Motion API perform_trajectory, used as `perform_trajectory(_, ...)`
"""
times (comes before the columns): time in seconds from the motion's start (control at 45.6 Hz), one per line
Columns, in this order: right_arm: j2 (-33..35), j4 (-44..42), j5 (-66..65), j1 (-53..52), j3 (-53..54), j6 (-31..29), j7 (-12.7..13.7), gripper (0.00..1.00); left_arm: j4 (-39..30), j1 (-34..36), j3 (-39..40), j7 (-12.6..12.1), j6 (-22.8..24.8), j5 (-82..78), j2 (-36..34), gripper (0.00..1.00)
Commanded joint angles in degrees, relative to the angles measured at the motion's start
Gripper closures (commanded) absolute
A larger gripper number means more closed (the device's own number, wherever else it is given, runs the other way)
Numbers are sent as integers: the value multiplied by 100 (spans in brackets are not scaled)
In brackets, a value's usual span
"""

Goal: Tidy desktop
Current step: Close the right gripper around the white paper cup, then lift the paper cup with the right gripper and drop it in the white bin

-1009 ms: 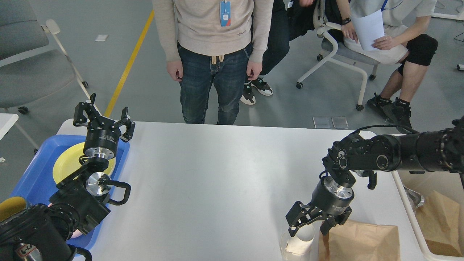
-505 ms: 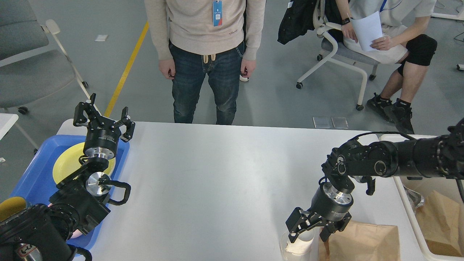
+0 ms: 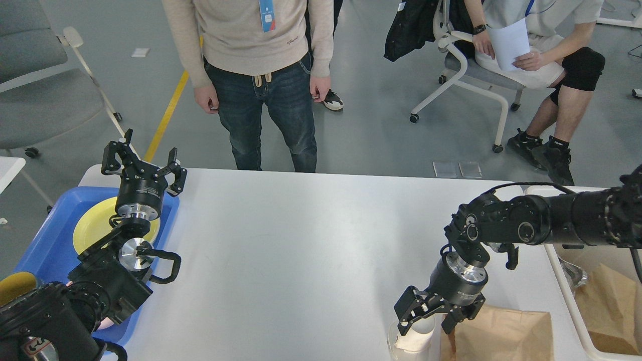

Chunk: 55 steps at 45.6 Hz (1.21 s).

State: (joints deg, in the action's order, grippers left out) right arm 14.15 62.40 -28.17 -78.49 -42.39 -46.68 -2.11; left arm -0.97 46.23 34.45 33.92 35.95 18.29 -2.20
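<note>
The white desktop [image 3: 301,250] fills the middle of the head view. Near its front right edge stands a clear plastic cup [image 3: 412,342] with crumpled white paper inside. A flat brown paper bag [image 3: 501,333] lies right next to it. My right gripper [image 3: 425,322] points down over the cup, open, with one finger on each side of the rim. I cannot tell whether the fingers touch it. My left gripper [image 3: 143,159] is open and empty, raised over the far corner of the blue tray [image 3: 45,245].
A yellow plate [image 3: 90,228] lies in the blue tray at the left. A beige bin [image 3: 564,286] at the right edge holds brown paper and foil. A person [image 3: 251,75] stands at the far table edge. Another person sits on a chair [image 3: 471,70] beyond.
My right gripper has come down a little around the cup's top. The standing person has shifted to the left. My left arm has not moved.
</note>
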Motion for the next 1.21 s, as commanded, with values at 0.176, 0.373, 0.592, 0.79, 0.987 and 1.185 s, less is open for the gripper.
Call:
perform_trajectory(0.176, -26, -106, -5, 106, -24, 71, 0, 7, 0, 0, 0, 0, 0, 0, 0, 3)
perform_trajectory(0.373, -44, -106, -101, 71, -33, 71, 0, 33, 0, 0, 0, -9, 0, 0, 0, 3)
perform_trajectory(0.592, -44, -88, -216, -8, -24, 71, 0, 56, 0, 0, 0, 0, 0, 0, 0, 3)
perform_trajectory(0.79, -35, -70, -207, -157, -15, 45, -9, 74, 0, 0, 0, -9, 0, 0, 0, 3)
perform_trajectory(0.987, 263, -9, -189, -851, 29, -78, -62, 89, 0, 0, 0, 0, 0, 0, 0, 3)
perform_trajectory(1.185, 957, 35, -181, -1677, 485, -666, -88, 100, 0, 0, 0, 0, 0, 0, 0, 4)
